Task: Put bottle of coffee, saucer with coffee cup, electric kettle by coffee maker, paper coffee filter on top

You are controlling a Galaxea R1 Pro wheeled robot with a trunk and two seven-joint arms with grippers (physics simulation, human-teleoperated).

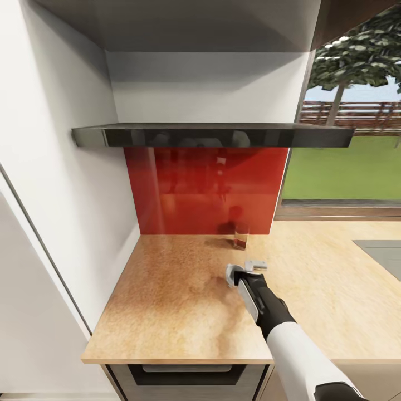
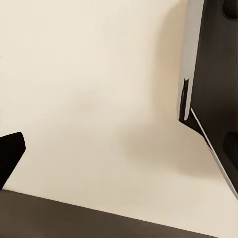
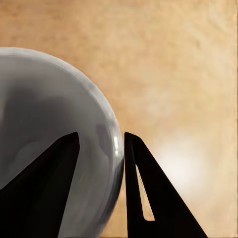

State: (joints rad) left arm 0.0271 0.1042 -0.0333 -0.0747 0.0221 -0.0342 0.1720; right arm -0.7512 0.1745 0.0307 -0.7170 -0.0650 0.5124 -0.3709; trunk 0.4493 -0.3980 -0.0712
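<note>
On the wooden countertop (image 1: 178, 301), near its far edge and just in front of the red glass backsplash (image 1: 206, 189), stands the bottle of coffee (image 1: 241, 236), a small clear jar with a dark brown layer low inside, upright and on its own. A little nearer and slightly to its right, the right gripper (image 1: 245, 274) reaches over the counter from the lower right, its white and black arm coming in from the near edge. At its tip sits a small grey, rounded thing; in the head view it is too small to name with any confidence.

In the right wrist view the right gripper (image 3: 101, 144) shows its two dark fingers (image 3: 144, 193) straddling the thin rim of a smooth grey bowl-shaped object (image 3: 44, 119), possibly the coffee cup or the saucer, one finger inside the curve and one outside, with the counter grain behind. The fingers lie narrowly apart with the rim between them, so the pincer appears closed on that rim.

The left wrist view looks at a pale cream surface with a dark fingertip (image 2: 10, 153) at one edge and a black-and-white panel at the other; whether that pincer is open or closed cannot be told.

A black shelf (image 1: 211, 135) spans above the backsplash, and a window at the right gives onto grass and trees.
</note>
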